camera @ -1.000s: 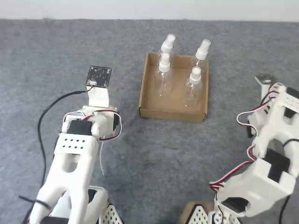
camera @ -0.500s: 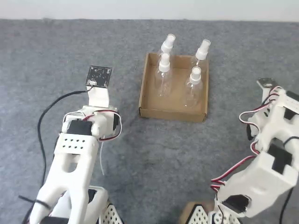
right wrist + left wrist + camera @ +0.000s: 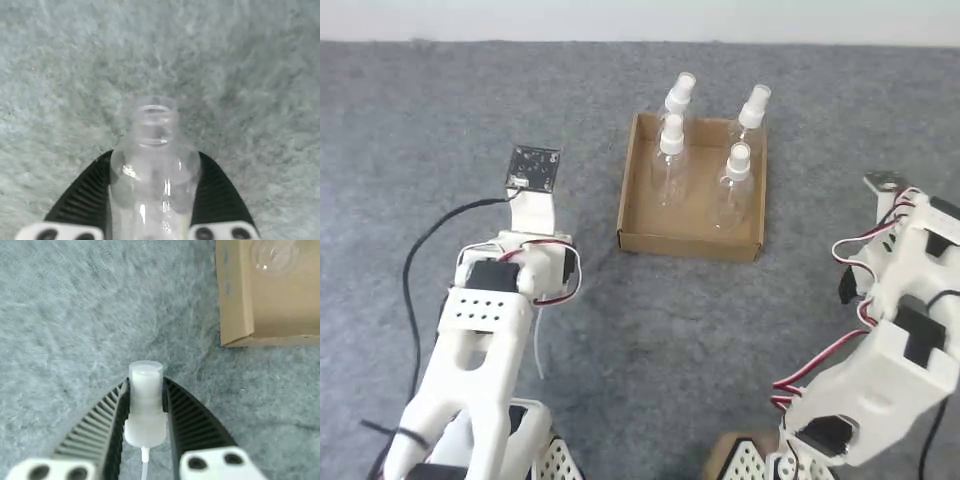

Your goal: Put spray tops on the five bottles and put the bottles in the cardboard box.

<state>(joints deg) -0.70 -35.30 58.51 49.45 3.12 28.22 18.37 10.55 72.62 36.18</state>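
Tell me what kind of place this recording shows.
Probably a robotics lab test table: a grey carpet-like mat, a cardboard box holding four capped bottles, and a white left arm and right arm side by side.

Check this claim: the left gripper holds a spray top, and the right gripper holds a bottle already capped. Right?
No. The bottle in the right gripper is uncapped: the right wrist view shows its open neck. The left gripper does hold a spray top.
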